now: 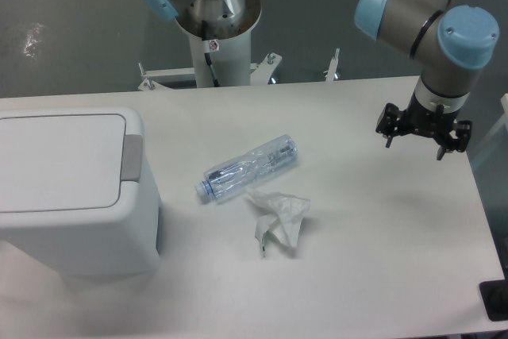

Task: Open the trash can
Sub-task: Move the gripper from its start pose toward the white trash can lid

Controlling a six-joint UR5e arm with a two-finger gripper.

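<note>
The trash can [71, 196] is a large boxy white bin at the left of the table, with its flat white lid [59, 160] down and a grey push tab [132, 157] on its right edge. My gripper [414, 144] hangs above the right side of the table, far to the right of the can. Its fingers point down and stand apart, with nothing between them.
A crushed clear plastic bottle [248, 167] lies in the middle of the table. A crumpled white plastic wrapper [279, 216] lies just in front of it. The arm's base [214, 29] stands behind the table's far edge.
</note>
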